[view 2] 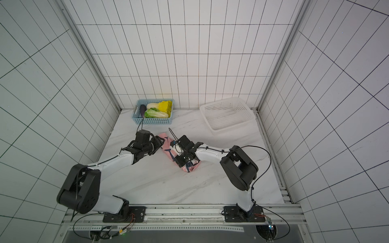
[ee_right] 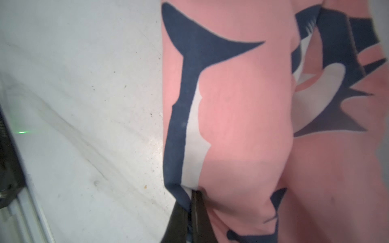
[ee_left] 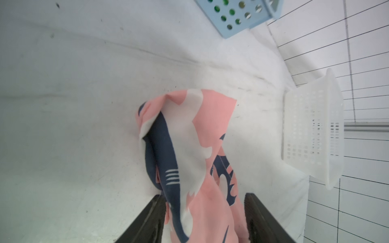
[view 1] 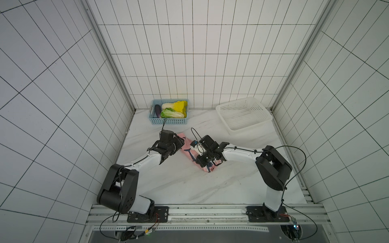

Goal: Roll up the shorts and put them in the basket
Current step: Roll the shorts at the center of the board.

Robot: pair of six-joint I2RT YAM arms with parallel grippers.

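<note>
Fingers (ee_left: 151, 218) of the left gripper (ee_left: 203, 197) stand either side of the shorts (ee_left: 189, 136) in the left wrist view. We read them as clamped on that end of the fabric, with pink cloth and a navy shark bulging out past them onto the white table (ee_left: 73, 126); the blue basket (ee_left: 237, 19) and white basket (ee_left: 311, 130) are also in shot. In both top views the shorts (view 1: 189, 150) (view 2: 168, 147) lie mid-table as a long, loosely rolled bundle running from far left to near right. The left gripper is at its far-left end and the right gripper (view 1: 205, 161) sits over the near-right half, jaws hidden by its own body. In the right wrist view two dark fingers are at a fold of the shorts with fabric draped round them. We cannot tell how wide that gripper is or whether it holds anything. Risks, as we judge them: cloth snagged on those fingers could get dragged out and undo the roll. If only one end is pinched, the soft bundle could sag open or skid on the smooth table. Uneven pull from the two ends would skew the roll.
</note>
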